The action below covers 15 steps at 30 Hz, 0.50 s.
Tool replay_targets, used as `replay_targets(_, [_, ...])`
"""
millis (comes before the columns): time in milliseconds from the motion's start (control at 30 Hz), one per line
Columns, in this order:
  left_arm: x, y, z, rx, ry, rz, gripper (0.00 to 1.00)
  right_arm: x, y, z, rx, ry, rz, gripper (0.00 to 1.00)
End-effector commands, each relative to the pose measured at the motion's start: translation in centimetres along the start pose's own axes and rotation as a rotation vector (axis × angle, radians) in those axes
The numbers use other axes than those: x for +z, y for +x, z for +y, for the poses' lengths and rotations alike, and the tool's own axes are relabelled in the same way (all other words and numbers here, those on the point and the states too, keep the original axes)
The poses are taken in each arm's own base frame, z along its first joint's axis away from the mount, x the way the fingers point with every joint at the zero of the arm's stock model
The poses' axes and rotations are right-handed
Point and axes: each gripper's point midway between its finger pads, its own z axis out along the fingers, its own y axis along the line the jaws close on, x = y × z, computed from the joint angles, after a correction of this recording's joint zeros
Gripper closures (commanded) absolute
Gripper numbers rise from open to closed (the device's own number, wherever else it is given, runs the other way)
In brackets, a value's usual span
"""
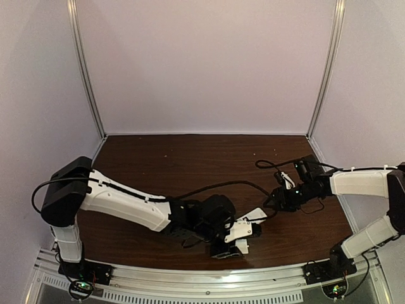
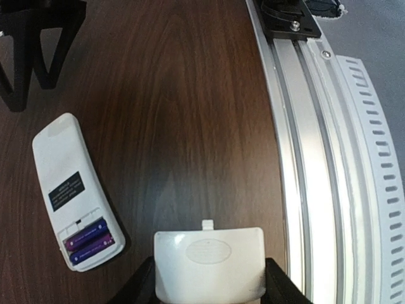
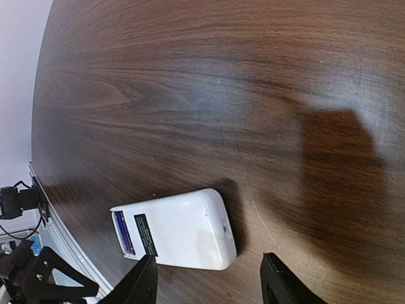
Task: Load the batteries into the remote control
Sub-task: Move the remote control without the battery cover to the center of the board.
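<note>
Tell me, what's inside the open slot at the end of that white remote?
Two purple batteries lie side by side in the remote, filling that space. The lid is off, so they show; whatever sits beneath them is covered.

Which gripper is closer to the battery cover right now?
Left. The left gripper holds the battery cover between its fingers; the right gripper is open beyond the remote control, apart from the cover.

legible text: none | remote control point(image 2: 60, 152): black label point(image 2: 66, 192); white print seemingly too blurred to read
</note>
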Motion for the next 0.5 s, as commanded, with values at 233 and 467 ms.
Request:
replay_targets(233, [4.4,-1.8,1.5,-0.111,0.007,-0.025,0.78,1.6,0.5,0.2,0.018,-0.089,0.014,0.47])
replay_targets(467, [5.0,0.5,4.4,-0.188,-0.049,0.020,0.79,2.2,1.4,0.8,0.029,-0.140,0.043,0.51])
